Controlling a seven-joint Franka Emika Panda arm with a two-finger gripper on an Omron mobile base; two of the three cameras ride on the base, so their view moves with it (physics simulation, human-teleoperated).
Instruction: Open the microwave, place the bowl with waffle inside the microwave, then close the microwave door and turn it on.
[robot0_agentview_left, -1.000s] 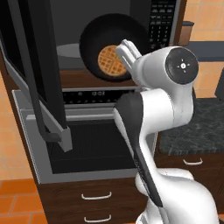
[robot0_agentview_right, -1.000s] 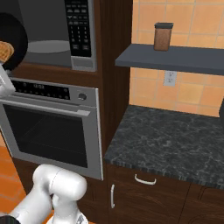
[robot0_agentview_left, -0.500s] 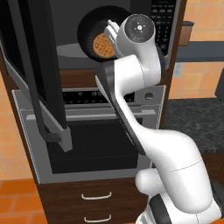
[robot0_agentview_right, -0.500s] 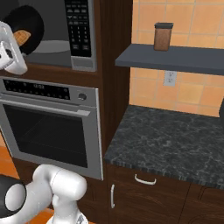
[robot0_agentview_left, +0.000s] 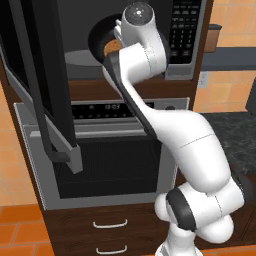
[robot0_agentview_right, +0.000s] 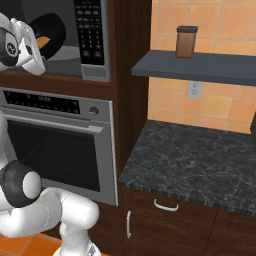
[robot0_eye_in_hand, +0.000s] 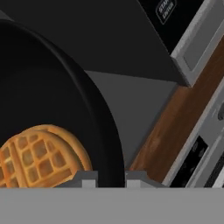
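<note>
While the door hangs swung wide at the near left, the gripper holds the bowl tilted in the mouth of the microwave.
Its fingers pinch the black rim; the golden waffle lies against the bowl's lower side, with grey floor open beyond and the keypad past the right edge.

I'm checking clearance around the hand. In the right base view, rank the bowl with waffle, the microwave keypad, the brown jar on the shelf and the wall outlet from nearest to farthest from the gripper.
1. bowl with waffle, held at the gripper, inside the microwave
2. keypad, just right of the bowl
3. brown jar, on the shelf, far right
4. wall outlet, under the shelf; close to the jar's rank
</note>
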